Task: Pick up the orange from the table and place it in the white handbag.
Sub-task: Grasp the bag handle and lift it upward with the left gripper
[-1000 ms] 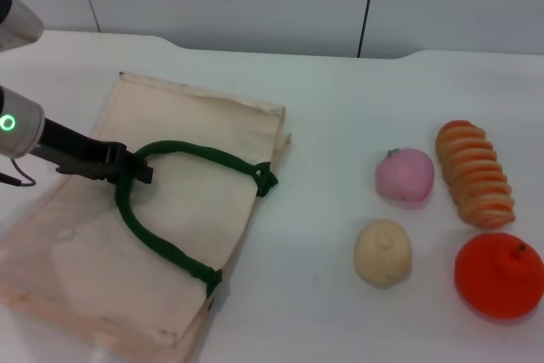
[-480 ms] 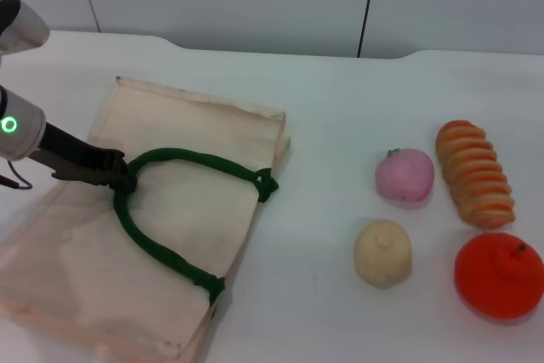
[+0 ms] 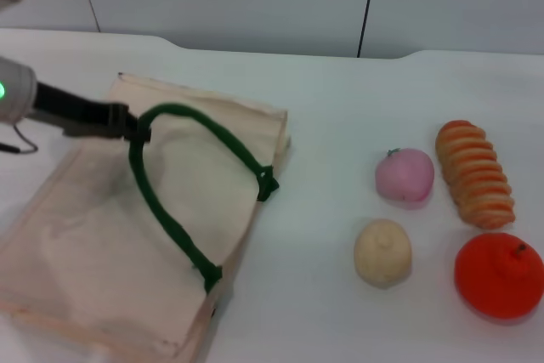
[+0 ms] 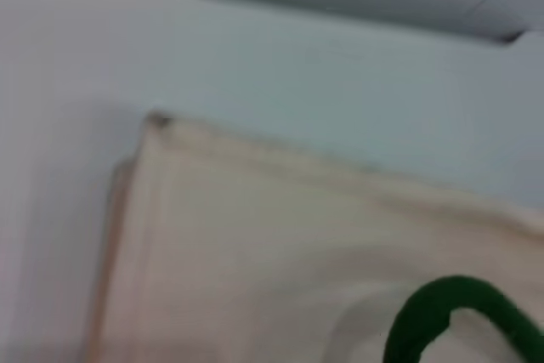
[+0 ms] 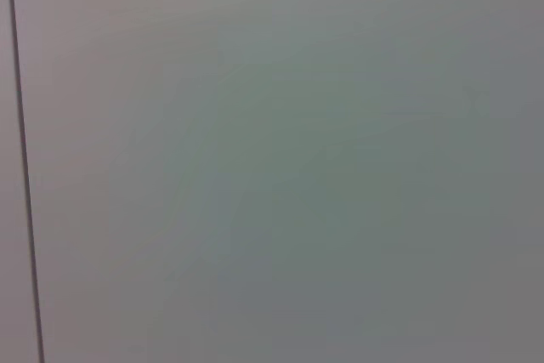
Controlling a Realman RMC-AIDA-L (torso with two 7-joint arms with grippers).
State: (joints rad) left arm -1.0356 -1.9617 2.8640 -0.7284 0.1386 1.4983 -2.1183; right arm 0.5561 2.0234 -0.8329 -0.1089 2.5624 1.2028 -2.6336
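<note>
The orange [image 3: 498,275] lies on the white table [image 3: 340,108] at the front right, untouched. The white handbag [image 3: 93,244] lies at the left, its top layer lying flat. My left gripper [image 3: 136,131] is shut on the bag's green handle [image 3: 183,227] and holds it up above the bag. The left wrist view shows the bag's cloth [image 4: 280,244] and a bit of the green handle [image 4: 433,312]. My right gripper is out of view; its wrist view shows only a plain grey wall.
A ridged striped bread loaf [image 3: 474,172], a pink round fruit [image 3: 405,174] and a pale beige lump [image 3: 382,252] lie beside the orange. Grey wall panels stand behind the table's far edge.
My left gripper has risen and moved back with the green handle, pulling the loop up. The fruits have not moved.
</note>
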